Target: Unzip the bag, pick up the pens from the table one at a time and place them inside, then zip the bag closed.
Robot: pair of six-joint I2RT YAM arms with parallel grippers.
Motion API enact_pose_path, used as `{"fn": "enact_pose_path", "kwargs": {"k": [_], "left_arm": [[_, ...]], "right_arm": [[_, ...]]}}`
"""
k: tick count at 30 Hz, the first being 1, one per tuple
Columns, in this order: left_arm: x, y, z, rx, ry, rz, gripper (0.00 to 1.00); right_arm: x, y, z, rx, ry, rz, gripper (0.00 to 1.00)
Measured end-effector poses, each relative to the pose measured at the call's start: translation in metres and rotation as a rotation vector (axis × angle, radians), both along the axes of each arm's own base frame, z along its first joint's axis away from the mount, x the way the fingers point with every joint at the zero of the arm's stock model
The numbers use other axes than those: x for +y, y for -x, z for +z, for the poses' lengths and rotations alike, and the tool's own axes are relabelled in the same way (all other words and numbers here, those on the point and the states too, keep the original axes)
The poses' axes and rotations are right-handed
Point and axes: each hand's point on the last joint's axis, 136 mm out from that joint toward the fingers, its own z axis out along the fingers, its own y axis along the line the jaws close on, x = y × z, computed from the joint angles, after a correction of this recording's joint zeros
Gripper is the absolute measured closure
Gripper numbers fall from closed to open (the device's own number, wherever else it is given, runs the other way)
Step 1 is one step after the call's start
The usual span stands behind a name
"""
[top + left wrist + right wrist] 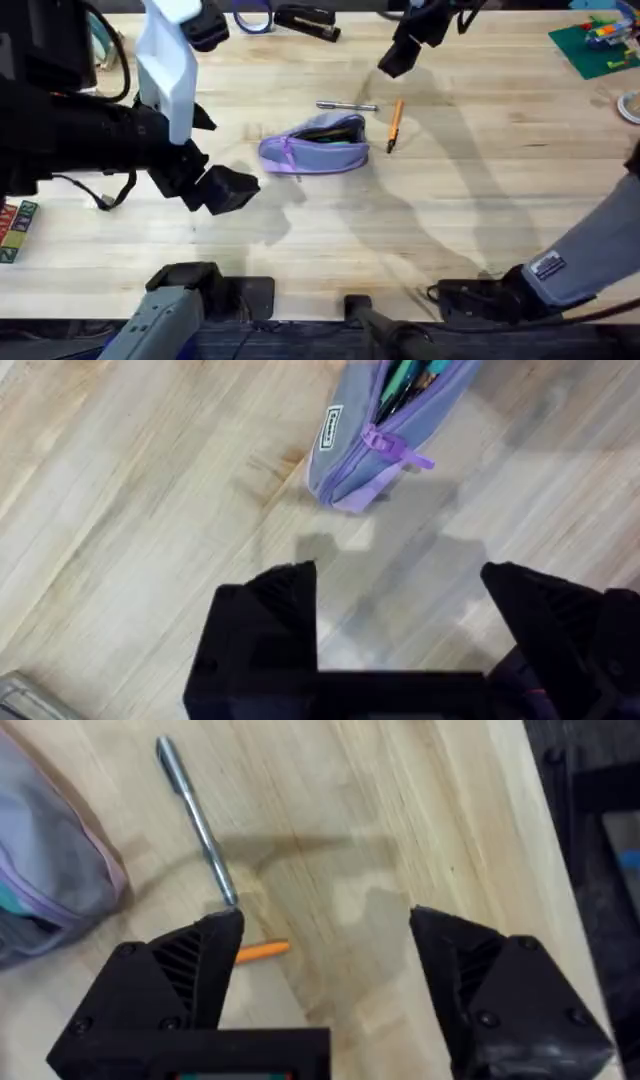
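The lavender bag (317, 145) lies mid-table with its zipper open, dark and teal contents showing inside (395, 420). A silver pen (347, 106) lies just behind it, and an orange pen (394, 124) lies to its right. My left gripper (222, 190) hovers open to the left of the bag, nothing between its fingers (262, 622). My right gripper (393, 60) is open above the table behind the pens. In the right wrist view the silver pen (195, 818) and a bit of the orange pen (262, 951) show beyond its fingers (205, 965).
A black stapler (306, 21) and a purple ring (252, 18) sit at the far edge. A green baseplate with bricks (595, 42) is at the far right. Coloured blocks (14, 228) lie at the left edge. Bare wood stretches in front of the bag.
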Motion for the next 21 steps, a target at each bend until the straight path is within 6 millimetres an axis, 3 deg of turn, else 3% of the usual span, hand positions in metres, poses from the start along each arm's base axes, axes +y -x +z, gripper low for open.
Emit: {"fn": "enact_pose_path", "kwargs": {"k": [10,21], "left_arm": [[0.0,0.0,0.0,0.0,0.0,0.0,0.008],[0.0,0.0,0.0,0.0,0.0,0.0,0.008]], "right_arm": [[0.007,-0.019,-0.038,-0.037,0.07,0.18,0.005],[0.022,-0.011,-0.078,0.047,0.077,0.249,0.005]]}}
